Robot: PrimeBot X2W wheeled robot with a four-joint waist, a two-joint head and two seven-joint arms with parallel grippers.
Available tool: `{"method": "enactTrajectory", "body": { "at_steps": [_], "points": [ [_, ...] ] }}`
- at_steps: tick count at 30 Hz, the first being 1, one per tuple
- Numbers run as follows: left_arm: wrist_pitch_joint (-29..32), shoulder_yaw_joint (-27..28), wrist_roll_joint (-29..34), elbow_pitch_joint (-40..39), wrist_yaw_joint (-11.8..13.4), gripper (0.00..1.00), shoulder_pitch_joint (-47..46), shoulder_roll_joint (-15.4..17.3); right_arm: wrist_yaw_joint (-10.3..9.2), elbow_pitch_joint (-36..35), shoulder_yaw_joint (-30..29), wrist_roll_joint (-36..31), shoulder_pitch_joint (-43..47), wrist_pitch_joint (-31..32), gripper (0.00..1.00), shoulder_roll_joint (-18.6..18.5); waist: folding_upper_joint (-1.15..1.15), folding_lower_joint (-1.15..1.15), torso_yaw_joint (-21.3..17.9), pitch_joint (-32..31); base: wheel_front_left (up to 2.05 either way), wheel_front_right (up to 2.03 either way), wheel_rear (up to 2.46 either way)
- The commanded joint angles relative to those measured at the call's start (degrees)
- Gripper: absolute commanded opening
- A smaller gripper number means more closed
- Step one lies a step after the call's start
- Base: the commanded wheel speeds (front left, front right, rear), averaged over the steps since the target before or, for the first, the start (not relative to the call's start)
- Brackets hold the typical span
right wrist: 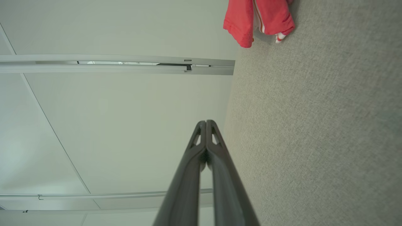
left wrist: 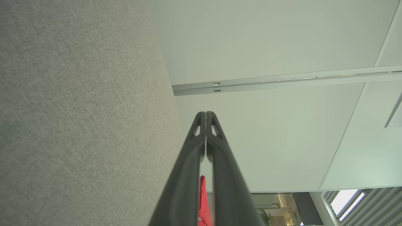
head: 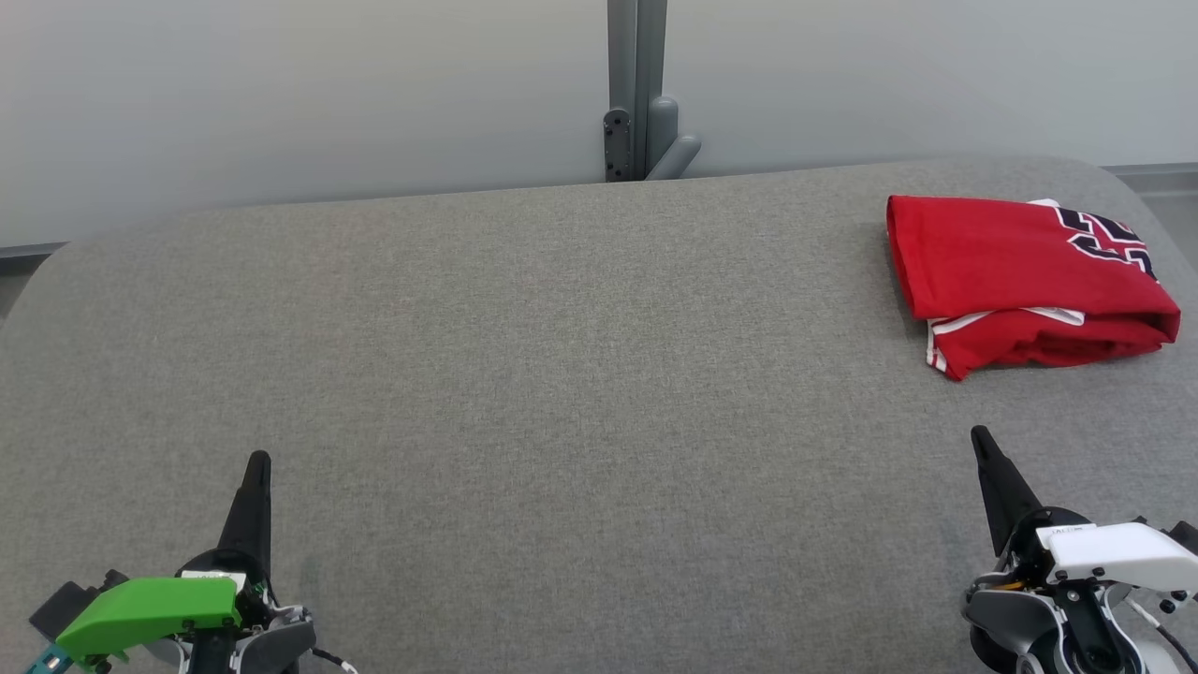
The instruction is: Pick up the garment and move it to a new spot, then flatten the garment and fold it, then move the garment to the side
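Overall: a grey fabric-covered table [head: 524,374] seen from above, with a pale wall behind its far edge.
Garment: a red garment [head: 1020,271] with white trim and dark lettering lies folded at the table's far right corner.
Left gripper: the left gripper [head: 257,463] sits over the near left corner, jaws clenched together, holding nothing.
Right gripper: the right gripper [head: 980,438] sits by the near right corner, jaws clenched, empty, apart from the garment.
Wall post: a grey post [head: 636,89] stands mid-wall.
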Motion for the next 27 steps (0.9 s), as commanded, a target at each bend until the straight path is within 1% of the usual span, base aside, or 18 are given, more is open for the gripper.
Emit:
{"method": "enactTrajectory", "body": {
  "at_steps": [1,10,27],
  "points": [
    [0.3,0.4,-1.1,-0.2,-0.3,0.00,-1.0,0.0,0.02,-0.2,-0.3,1.2,-0.5,0.4,0.00,-0.1,0.07,0.00,0.0,0.0,0.00,0.00,0.00],
    [1.3,0.8,-4.3,-0.2,-0.8,0.00,-1.3,-0.1,0.02,-0.2,-0.9,4.4,-0.6,1.3,0.00,0.0,0.08,0.00,0.0,0.0,0.00,0.00,0.00],
    [1.2,0.8,-4.1,-0.2,-0.7,0.00,-1.1,0.0,0.02,-0.1,-1.2,3.7,-0.6,1.6,0.00,0.3,0.08,0.00,0.0,0.0,0.00,0.00,0.00]
  ]
}}
